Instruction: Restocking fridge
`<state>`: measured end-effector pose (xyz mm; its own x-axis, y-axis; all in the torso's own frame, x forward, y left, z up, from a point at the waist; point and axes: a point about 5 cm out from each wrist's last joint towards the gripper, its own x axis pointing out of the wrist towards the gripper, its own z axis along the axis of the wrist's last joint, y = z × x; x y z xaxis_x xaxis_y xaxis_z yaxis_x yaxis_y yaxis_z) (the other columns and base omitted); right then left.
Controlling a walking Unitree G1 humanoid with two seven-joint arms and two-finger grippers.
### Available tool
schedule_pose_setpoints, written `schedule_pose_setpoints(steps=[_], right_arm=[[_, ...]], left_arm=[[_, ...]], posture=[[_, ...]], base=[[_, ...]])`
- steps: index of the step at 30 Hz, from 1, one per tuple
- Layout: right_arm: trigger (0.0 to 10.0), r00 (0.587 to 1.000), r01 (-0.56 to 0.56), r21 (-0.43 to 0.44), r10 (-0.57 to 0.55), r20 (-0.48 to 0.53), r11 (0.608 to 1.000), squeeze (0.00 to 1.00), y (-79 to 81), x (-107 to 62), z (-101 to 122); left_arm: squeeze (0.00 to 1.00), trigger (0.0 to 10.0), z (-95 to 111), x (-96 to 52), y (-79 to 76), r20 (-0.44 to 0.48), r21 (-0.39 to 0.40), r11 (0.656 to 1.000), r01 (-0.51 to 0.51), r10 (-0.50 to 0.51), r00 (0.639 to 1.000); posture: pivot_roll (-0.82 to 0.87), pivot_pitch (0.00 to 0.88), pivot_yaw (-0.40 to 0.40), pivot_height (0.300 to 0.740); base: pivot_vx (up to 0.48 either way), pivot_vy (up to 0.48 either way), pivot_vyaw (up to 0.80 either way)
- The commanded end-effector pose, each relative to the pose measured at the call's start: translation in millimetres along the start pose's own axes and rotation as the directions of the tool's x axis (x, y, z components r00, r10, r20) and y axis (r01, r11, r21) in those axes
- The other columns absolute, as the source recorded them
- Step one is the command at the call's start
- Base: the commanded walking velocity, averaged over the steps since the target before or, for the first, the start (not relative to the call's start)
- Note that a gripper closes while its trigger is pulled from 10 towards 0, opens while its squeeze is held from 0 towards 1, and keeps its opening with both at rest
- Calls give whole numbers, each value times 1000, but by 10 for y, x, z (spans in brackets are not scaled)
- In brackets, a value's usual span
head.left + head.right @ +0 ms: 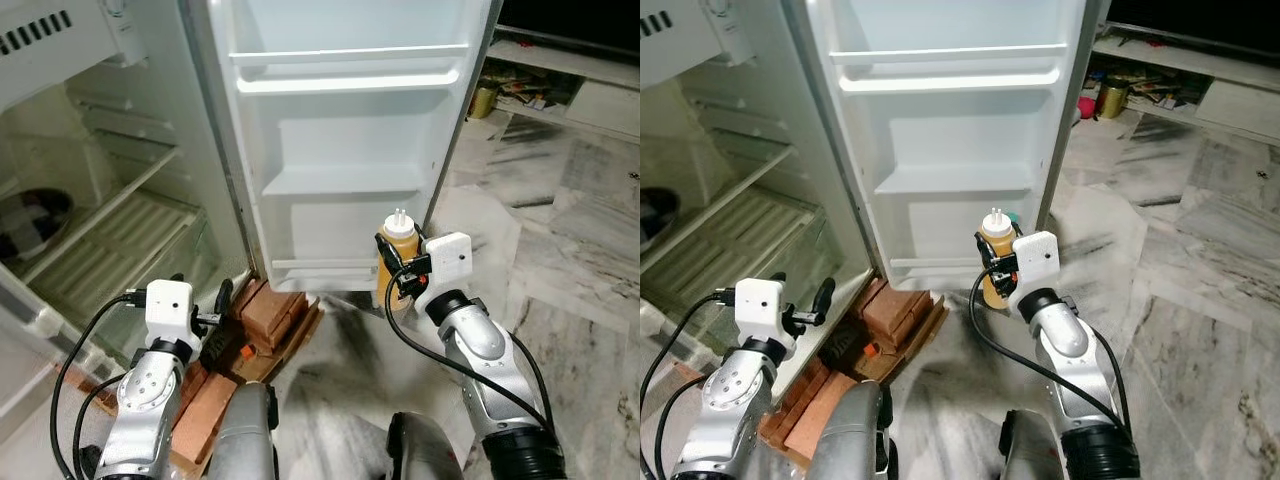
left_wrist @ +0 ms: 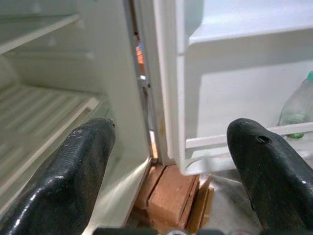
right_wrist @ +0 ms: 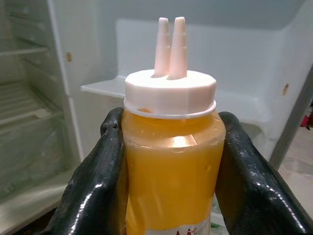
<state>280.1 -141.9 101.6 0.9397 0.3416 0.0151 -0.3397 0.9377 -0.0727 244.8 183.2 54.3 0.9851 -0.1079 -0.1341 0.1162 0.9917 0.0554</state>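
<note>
Clamping my right gripper (image 3: pixel 171 161) on the yellow sauce bottle (image 3: pixel 172 147) before the fridge door's bottom shelf (image 1: pixel 325 268); my left gripper (image 2: pixel 166 161) hangs spread apart.

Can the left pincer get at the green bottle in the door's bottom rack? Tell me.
Probably not directly. The left pincer hangs open low by the red bricks, on the cabinet side, and the door rack's rail stands between it and the green bottle. It would have to reach over that rail.

My right gripper (image 3: pixel 171 161) has glossy black rubbery fingers around a translucent plastic sauce bottle (image 3: pixel 171 166) with a smooth matt white cap (image 3: pixel 169 93). Fridge door (image 1: pixel 350 130): smooth white plastic. Bricks (image 1: pixel 270 315): rough, matt. Floor (image 1: pixel 560 250): polished veined marble.
</note>
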Motion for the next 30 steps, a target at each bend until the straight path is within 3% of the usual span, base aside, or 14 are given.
schedule_pose_setpoints(steps=[1,11,22,30], right_arm=[[10000,999,1,-11,0,47,1000,0,9,55,91],[10000,998,-21,-26,23,57,999,0,33,67,91],[10000,997,-41,-28,43,59,999,0,73,46,78],[10000,996,-48,-28,50,69,998,0,74,57,85]], left_arm=[[0,10000,4,8,21,-1,14,1000,0,0,1000],[0,10000,-2,18,12,-2,12,1000,3,-3,1000],[0,10000,2,26,16,0,9,1000,6,-6,1000],[0,10000,7,41,22,2,15,1000,11,-11,1000]], posture=[[48,0,28,647],[48,0,25,647],[44,6,29,647],[44,7,32,647]], base=[[259,0,0],[248,0,0],[50,0,0],[366,0,578]])
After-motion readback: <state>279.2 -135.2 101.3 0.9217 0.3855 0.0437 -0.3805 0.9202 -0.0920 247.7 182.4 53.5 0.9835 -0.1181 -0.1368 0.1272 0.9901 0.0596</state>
